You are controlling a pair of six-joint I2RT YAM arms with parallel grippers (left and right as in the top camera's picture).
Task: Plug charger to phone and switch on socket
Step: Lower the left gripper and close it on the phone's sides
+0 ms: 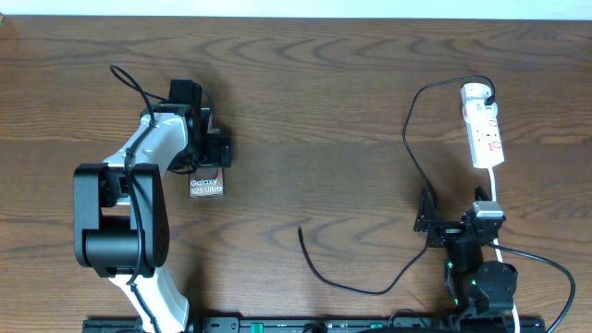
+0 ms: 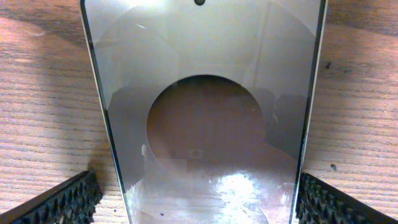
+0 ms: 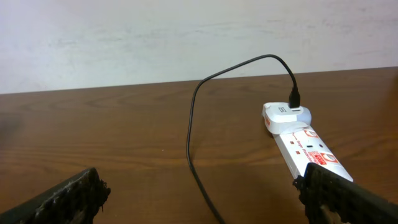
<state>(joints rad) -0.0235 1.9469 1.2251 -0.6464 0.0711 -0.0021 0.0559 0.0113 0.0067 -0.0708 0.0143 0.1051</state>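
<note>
- The left claw [image 1: 211, 153], fingers spread wide, hung over the phone [image 1: 206, 186] at centre left of the overhead frame. In the wrist view, the glossy slab lay flat on the desk [image 1: 324, 111] between the two fingers.
- The right claw [image 1: 455, 220], also spread and holding nothing, sat at lower right, facing the socket [image 1: 485, 129] in the upper right corner.
- The charger [image 1: 408, 139] was already plugged in at the socket's top end. Its cable looped down past the right claw, and the free tip [image 1: 300, 228] lay at lower centre, well apart from the phone.
- The work looked to be at its opening step, securing the phone.
- The next move would likely call for the left fingers to close squarely on the phone's long edges and the right claw to fetch the cable tip; the switch would come last.
</note>
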